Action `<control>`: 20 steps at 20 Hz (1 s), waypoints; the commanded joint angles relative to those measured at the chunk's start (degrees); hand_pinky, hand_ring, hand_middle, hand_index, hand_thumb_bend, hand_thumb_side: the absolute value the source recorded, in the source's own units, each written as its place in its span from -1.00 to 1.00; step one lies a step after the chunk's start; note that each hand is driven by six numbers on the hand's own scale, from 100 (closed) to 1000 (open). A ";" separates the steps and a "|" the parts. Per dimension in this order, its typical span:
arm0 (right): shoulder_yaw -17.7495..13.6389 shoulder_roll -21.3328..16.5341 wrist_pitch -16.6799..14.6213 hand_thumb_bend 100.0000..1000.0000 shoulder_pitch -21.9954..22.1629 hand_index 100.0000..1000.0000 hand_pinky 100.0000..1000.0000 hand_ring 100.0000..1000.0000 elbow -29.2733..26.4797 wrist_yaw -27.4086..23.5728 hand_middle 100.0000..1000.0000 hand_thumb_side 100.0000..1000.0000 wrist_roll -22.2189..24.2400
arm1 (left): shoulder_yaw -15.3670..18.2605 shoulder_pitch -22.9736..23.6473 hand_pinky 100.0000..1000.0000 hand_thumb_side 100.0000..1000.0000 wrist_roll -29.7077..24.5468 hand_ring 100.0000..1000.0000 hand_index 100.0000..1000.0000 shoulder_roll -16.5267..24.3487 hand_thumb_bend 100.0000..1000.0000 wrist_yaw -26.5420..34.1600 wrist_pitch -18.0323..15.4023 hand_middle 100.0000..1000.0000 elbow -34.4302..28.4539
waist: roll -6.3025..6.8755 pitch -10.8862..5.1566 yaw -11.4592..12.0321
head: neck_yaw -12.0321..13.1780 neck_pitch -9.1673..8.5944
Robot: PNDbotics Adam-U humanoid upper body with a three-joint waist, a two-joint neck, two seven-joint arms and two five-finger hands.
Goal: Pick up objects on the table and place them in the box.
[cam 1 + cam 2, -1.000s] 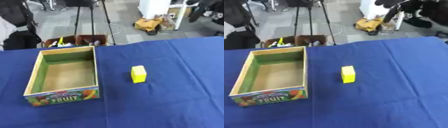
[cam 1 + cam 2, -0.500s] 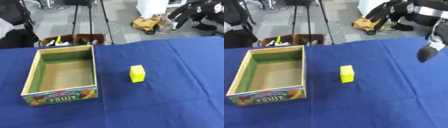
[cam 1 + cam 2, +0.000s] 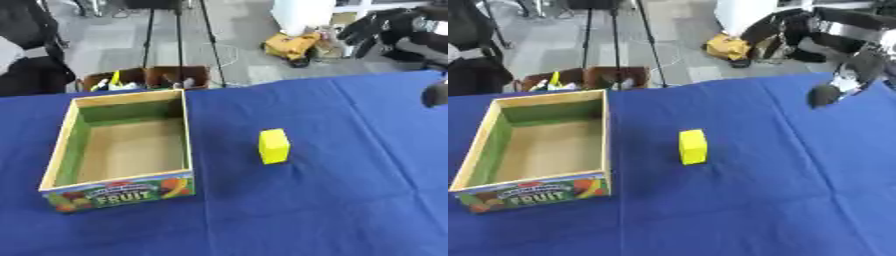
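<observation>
A yellow block (image 3: 273,146) stands upright on the blue tablecloth (image 3: 350,200), right of centre. To its left is the open wooden box (image 3: 186,135) with a green inner wall and a FRUIT label on its front; nothing lies inside. My right hand (image 3: 369,29) hangs in the upper right corner, high over the table's far right edge, well away from the block, fingers spread and holding nothing. A dark rounded part of the same arm (image 3: 825,95) shows lower down. My left hand is out of sight.
Beyond the table's far edge are two small cardboard boxes (image 3: 144,78) with odds and ends, tripod legs (image 3: 179,35) and a yellow object (image 3: 293,46) on the floor. Bare blue cloth surrounds the block on all sides.
My right arm has come further into view from the upper right, lower and more to the left. The block and box have not moved.
</observation>
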 commanded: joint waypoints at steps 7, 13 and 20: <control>-1.96 -0.39 -11.01 0.54 -3.52 0.72 0.24 -1.00 0.09 7.91 0.68 0.86 15.93 | -0.23 0.05 -0.60 0.24 -0.26 -0.30 0.01 0.61 -0.71 -0.13 -0.29 -0.29 -0.69 | 0.05 -0.58 -0.04 | -0.11 -0.98; -0.16 1.14 -6.21 0.51 -5.93 0.71 0.24 -1.00 -1.27 12.96 0.69 0.87 14.60 | -0.33 -0.10 -0.60 0.24 -0.28 -0.30 0.01 0.62 -0.72 -0.11 -0.29 -0.29 -0.70 | -0.16 -0.42 0.40 | -0.51 -1.15; 4.44 4.30 -3.95 0.50 -9.35 0.72 0.24 -1.00 -2.89 19.50 0.70 0.84 11.91 | -0.49 -0.22 -0.60 0.24 -0.50 -0.30 0.01 0.56 -0.72 -0.04 -0.30 -0.29 -0.69 | -0.33 -0.23 1.14 | -1.51 -1.35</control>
